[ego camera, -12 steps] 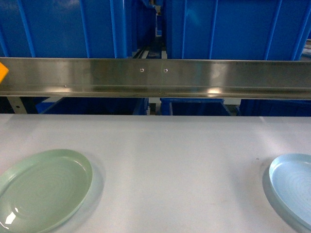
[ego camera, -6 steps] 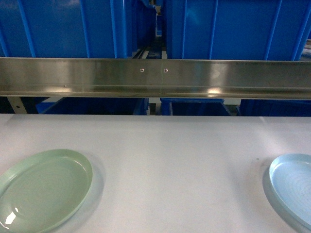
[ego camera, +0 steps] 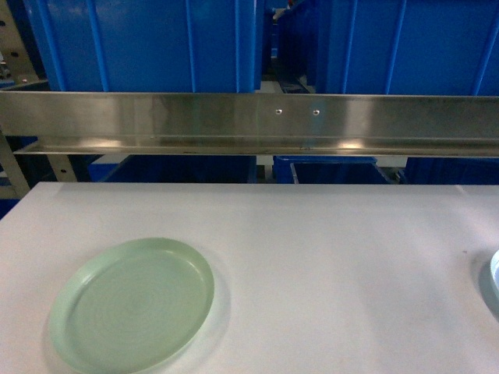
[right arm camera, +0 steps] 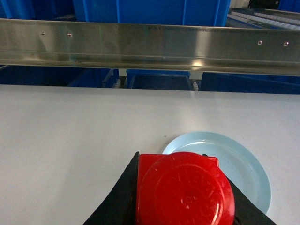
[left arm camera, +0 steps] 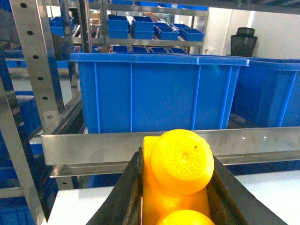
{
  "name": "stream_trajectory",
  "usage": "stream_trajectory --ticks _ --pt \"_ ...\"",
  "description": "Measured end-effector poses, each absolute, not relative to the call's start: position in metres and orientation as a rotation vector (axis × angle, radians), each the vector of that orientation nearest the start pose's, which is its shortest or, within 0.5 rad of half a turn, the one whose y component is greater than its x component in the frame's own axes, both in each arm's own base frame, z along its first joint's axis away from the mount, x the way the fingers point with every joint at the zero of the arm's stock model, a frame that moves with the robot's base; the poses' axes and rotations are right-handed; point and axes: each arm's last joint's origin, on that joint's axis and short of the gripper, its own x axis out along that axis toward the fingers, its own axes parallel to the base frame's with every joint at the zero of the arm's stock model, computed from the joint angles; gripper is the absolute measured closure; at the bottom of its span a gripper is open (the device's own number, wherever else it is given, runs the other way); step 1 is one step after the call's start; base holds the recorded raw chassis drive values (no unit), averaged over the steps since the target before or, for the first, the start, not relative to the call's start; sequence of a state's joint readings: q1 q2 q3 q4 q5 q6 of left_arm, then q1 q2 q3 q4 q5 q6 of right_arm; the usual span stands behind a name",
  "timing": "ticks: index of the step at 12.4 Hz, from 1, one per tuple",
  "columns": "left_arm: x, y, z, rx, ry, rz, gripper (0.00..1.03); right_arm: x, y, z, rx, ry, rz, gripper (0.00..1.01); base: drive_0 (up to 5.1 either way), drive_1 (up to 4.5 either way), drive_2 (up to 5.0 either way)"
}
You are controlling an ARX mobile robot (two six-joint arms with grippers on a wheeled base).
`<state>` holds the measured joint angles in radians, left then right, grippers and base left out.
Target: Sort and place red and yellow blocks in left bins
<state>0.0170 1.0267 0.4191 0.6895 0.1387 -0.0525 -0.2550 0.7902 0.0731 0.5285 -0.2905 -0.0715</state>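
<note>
In the left wrist view my left gripper (left arm camera: 177, 161) is shut on the orange-yellow block (left arm camera: 182, 161), whose two round studs face the camera. Beyond it, a large blue bin (left arm camera: 159, 93) stands behind a steel rail, with a second bin (left arm camera: 272, 89) to its right. The right wrist view shows my right gripper (right arm camera: 182, 171) shut on the red block (right arm camera: 183, 192), held above the white table just before a pale blue plate (right arm camera: 246, 166). The head view shows two blue bins (ego camera: 148, 43) (ego camera: 405, 43) behind the rail and neither gripper.
A steel rail (ego camera: 249, 117) runs across in front of the bins, above the table's far edge. A pale green plate (ego camera: 132, 304) lies front left on the white table (ego camera: 327, 257). A sliver of the pale blue plate (ego camera: 495, 280) shows at the right edge. Perforated rack posts (left arm camera: 40, 65) stand left.
The head view has swung left: the green plate and the rail screws shifted right in frame, and the blue plate slid almost out. An orange-yellow patch at the left edge is gone.
</note>
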Motion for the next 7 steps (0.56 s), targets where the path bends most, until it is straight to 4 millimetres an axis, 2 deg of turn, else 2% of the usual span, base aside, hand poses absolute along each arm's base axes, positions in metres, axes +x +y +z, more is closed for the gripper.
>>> stream_trajectory --ticks 7 --pt "0.2148 -0.0009 0.2466 -0.046 -0.078 -0.129 0.76 0.1493 -0.0304 0.1576 -0.021 0.178 0.042 0.74 -4.9 2.6 2.6"
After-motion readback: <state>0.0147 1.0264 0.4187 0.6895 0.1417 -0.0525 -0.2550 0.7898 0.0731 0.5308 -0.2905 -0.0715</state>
